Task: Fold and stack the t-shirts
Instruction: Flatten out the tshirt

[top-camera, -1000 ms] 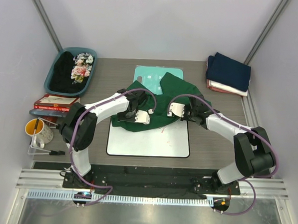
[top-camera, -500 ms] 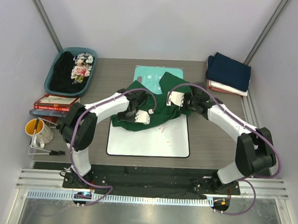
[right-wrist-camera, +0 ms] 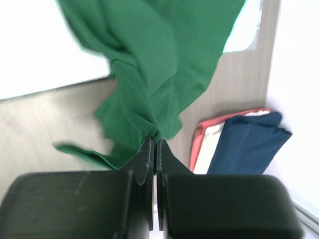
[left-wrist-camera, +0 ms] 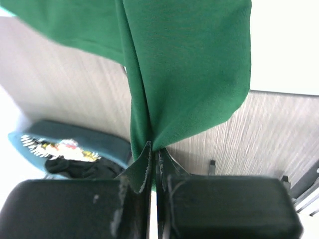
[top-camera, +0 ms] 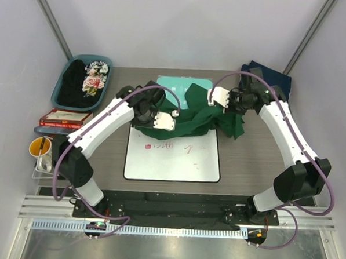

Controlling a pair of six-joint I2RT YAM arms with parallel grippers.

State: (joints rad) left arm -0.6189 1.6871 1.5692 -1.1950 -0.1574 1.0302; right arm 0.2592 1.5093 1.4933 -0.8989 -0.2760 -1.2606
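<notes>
The dark green t-shirt hangs from my two grippers, its middle lying over the back of the whiteboard. My left gripper is shut on its left edge; the cloth bunches at the fingertips in the left wrist view. My right gripper is shut on its right edge, and cloth hangs from it in the right wrist view. The folded stack, navy on top, sits at the back right; it also shows navy, white and reddish in the right wrist view. The black floral-print shirt lies in the basin.
The whiteboard with red writing lies mid-table. A teal plastic board lies behind it, partly under the shirt. A teal basin stands back left. Red books, a yellow mug and a wire rack sit at the left edge.
Both grippers have risen nearly straight up, lifting the two ends of the green shirt, while its middle still lies over the boards. The red writing is now uncovered.
</notes>
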